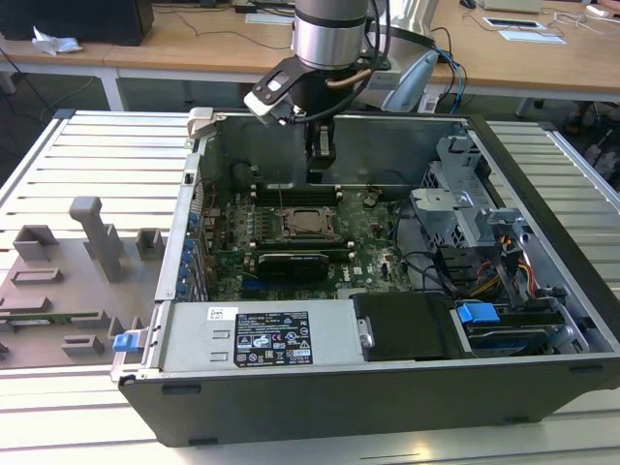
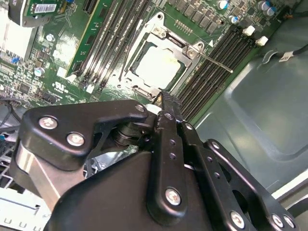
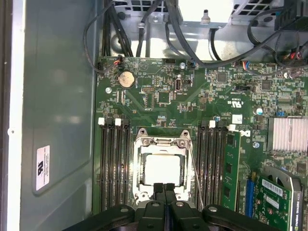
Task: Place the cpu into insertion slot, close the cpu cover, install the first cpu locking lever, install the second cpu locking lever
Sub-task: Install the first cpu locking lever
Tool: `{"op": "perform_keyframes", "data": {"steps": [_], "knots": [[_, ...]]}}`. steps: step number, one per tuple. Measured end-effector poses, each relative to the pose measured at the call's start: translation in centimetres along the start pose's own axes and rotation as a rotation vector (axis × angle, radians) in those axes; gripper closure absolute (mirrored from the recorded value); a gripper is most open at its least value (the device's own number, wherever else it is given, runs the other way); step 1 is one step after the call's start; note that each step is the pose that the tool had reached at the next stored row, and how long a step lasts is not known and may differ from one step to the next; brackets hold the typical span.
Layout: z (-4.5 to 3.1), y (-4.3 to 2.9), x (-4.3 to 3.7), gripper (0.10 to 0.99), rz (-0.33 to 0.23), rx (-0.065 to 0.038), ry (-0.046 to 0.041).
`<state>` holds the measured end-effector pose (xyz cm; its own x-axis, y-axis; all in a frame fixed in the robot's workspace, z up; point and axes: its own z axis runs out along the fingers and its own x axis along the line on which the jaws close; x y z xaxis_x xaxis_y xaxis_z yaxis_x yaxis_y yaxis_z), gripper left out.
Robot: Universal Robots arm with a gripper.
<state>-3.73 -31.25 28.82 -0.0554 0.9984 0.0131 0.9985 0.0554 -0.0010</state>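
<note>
- Exterior view: the gripper (image 1: pixel 322 157) hangs inside the open computer case (image 1: pixel 397 136), close to its rear wall; the insertion slot (image 1: pixel 302 223) lies just below it on the green motherboard (image 1: pixel 373 242), with open room above the board
- Second wrist view: the fingers are pressed together, gripping nothing, tip just short of the slot's rim; the cpu (image 2: pixel 159 65) sits flat in the slot, pale top up; the cpu cover (image 2: pixel 168 38) lies down around it
- First wrist view: long memory slots (image 3: pixel 115 163) flank the slot on both sides, running parallel to the gripper's fingers; a thin locking lever (image 3: pixel 194 168) slants off one side
</note>
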Motion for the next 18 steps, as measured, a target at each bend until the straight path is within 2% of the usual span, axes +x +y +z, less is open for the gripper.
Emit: {"op": "perform_keyframes", "data": {"steps": [5, 10, 14, 18], "knots": [[0.00, 0.00, 0.00, 0.980, -0.107, 0.001, -0.0001], [0.00, 0.00, 0.00, 0.980, -0.294, 0.004, -0.0003], [0.00, 0.00, 0.00, 0.980, -0.372, 0.005, -0.0003], [0.00, 0.00, 0.00, 0.980, -0.426, 0.006, -0.0004]]}}
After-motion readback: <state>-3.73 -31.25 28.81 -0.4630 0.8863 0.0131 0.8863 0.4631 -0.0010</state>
